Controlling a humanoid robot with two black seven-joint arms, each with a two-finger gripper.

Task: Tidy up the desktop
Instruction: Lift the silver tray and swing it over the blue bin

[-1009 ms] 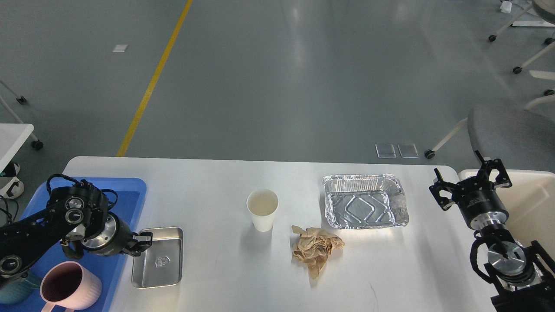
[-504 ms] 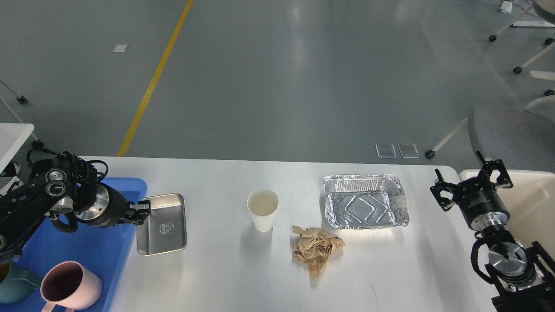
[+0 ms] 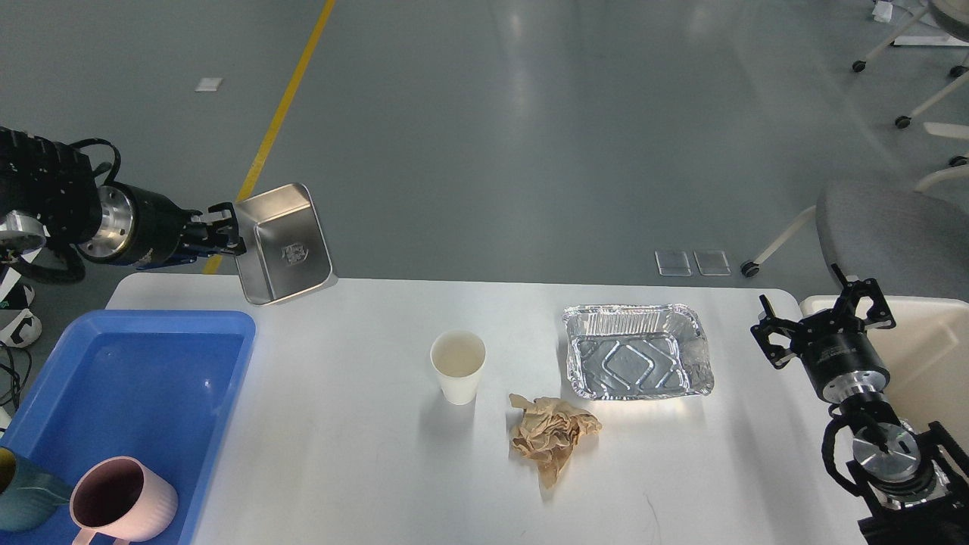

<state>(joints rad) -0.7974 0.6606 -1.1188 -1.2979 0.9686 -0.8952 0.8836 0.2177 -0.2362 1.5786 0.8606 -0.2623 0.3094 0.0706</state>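
The white desktop [image 3: 378, 469] fills the lower half of the head view. My left gripper [image 3: 227, 231] is shut on the left rim of a small steel tray [image 3: 286, 244], which hangs tilted in the air above the desktop's far left edge. On the desktop stand a white paper cup [image 3: 458, 365], a crumpled brown paper [image 3: 551, 435] and an empty foil container [image 3: 637, 352]. My right gripper [image 3: 821, 318] is open, empty, at the desktop's right edge.
A blue plastic tray [image 3: 151, 378] at the left holds a pink mug [image 3: 121, 503] and a teal cup [image 3: 26, 496]. A cream-white bin [image 3: 935, 356] stands off the right edge. A grey chair [image 3: 893, 231] is behind it.
My left gripper has lifted the steel tray off the desktop, up and away toward the far left edge, tilting it. The right arm has stayed still.
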